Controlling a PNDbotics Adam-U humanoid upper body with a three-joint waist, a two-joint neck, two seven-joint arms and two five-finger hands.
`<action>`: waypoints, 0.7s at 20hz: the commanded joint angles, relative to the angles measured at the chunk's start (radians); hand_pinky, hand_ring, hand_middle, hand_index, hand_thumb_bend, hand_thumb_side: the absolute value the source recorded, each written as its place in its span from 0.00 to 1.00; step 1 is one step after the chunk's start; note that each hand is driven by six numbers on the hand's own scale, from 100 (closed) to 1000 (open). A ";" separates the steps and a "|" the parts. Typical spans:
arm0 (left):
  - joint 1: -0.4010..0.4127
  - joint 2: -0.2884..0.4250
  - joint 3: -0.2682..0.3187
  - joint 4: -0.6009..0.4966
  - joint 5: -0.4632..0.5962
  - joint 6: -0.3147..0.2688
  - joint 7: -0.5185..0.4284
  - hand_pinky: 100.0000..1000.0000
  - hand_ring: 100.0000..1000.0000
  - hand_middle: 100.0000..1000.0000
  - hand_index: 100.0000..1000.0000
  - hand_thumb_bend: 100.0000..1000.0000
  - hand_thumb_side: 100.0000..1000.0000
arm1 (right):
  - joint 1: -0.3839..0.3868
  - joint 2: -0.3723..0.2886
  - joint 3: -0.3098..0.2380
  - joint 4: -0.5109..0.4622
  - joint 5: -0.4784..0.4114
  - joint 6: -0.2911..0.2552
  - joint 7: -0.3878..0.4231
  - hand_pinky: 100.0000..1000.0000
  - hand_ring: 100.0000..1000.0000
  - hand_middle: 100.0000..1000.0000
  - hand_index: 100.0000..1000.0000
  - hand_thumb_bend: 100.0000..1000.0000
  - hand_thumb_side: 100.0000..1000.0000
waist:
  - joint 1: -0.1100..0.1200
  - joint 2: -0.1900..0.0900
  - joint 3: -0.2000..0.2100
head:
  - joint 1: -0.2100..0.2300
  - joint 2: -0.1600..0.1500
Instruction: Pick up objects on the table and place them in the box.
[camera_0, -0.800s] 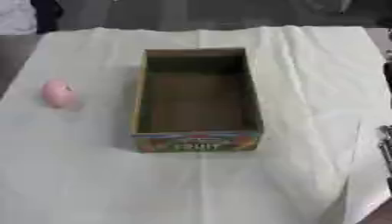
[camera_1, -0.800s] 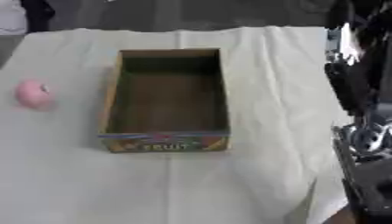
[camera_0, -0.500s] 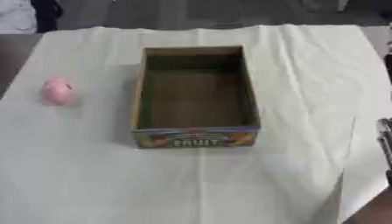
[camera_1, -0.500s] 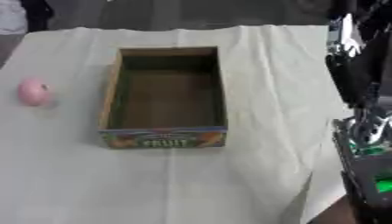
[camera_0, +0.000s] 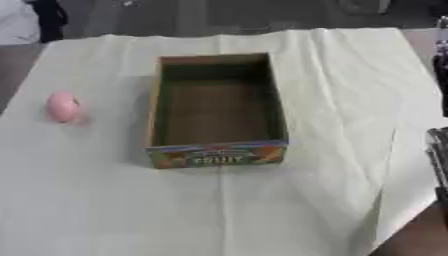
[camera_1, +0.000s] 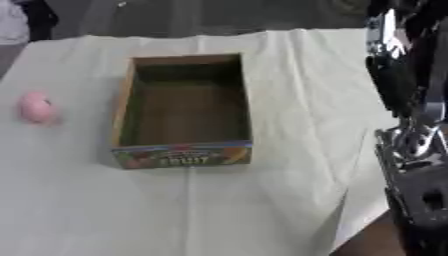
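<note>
A small pink rounded object (camera_0: 63, 106) lies on the white cloth at the left, well apart from the box. The open cardboard box (camera_0: 154, 110) stands in the middle with nothing showing inside it. Its printed fruit label (camera_0: 216, 155) faces me. My right arm and hand (camera_1: 418, 195) come down the right edge of the right eye view as black and silver parts, to the right of the box and touching nothing. My left hand shows in no view.
A white cloth (camera_0: 262, 210) with creases covers the table. Its right edge runs diagonally at the lower right, with brown tabletop (camera_0: 424, 235) beyond it. A dark floor and part of a person lie past the far edge.
The whole picture has shifted a little, so the camera has moved. The box and the pink object keep their places on the cloth. The right arm stays at the right edge.
</note>
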 joint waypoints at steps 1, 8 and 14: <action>-0.046 0.125 -0.007 0.037 -0.044 0.029 -0.122 0.81 0.67 0.68 0.92 0.03 0.38 | -0.007 -0.013 0.001 -0.020 0.006 0.001 0.006 0.66 0.75 0.65 0.82 0.17 0.63 | 0.001 -0.021 -0.001 | 0.014 0.003; -0.163 0.257 -0.037 0.231 -0.076 -0.058 -0.375 0.82 0.72 0.72 0.92 0.05 0.40 | -0.005 -0.022 0.004 -0.020 0.006 0.003 0.008 0.66 0.75 0.65 0.82 0.18 0.64 | 0.003 -0.019 -0.004 | 0.019 0.011; -0.252 0.305 -0.063 0.371 -0.116 -0.149 -0.509 0.84 0.76 0.74 0.92 0.10 0.33 | -0.007 -0.033 0.007 -0.020 0.006 0.005 0.010 0.66 0.74 0.65 0.82 0.19 0.64 | 0.006 -0.003 -0.013 | 0.026 0.017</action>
